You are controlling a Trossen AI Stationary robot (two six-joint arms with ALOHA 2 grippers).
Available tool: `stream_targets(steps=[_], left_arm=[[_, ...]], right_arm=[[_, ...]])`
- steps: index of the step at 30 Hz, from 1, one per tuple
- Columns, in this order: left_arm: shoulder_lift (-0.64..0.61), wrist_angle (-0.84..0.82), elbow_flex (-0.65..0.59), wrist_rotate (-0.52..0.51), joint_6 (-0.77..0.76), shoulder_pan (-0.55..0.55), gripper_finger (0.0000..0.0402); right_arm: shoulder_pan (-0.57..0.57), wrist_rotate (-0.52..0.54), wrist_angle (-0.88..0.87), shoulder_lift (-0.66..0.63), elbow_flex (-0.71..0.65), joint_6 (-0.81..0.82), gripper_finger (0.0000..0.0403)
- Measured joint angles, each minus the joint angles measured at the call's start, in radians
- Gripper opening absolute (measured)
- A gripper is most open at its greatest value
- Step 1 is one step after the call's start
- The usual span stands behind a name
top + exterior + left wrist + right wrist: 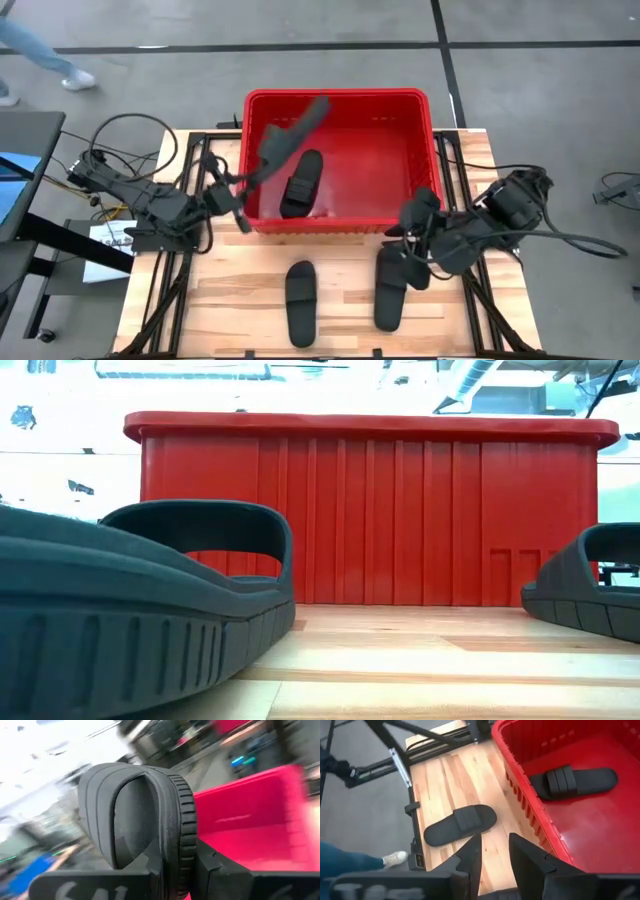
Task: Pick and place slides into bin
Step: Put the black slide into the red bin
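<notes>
Left gripper (240,205) clenches one slide (290,140), raised over the bin's (335,97) left side; another slide (300,183) lies inside; right gripper (494,851), fingers parted, hovers over a table slide (391,290); a fourth (300,302) lies nearby.

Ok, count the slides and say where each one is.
4. One lies in the bin, at; the left gripper holds one over it; two, and, lie on the table.
</notes>
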Motion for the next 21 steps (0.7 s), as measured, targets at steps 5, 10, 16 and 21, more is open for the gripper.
stream_targets(steps=[5,10,16,21], left_arm=[[0.134,-0.010,0.106,-0.137,0.082,0.034,0.0031],[0.288,-0.138,0.240,-0.222,0.068,0.074,0.0031],[0.418,-0.524,0.424,-0.213,-0.186,0.100,0.0031],[0.510,-0.901,0.564,-0.036,-0.521,0.151,0.0031]], right_arm=[[0.030,-0.003,0.000,0.001,0.000,-0.081,0.0082],[0.045,-0.003,0.000,0.007,0.000,-0.142,0.0081],[0.049,-0.007,0.000,0.006,0.000,-0.172,0.0081],[0.048,-0.017,0.000,0.006,0.000,-0.218,0.0081]])
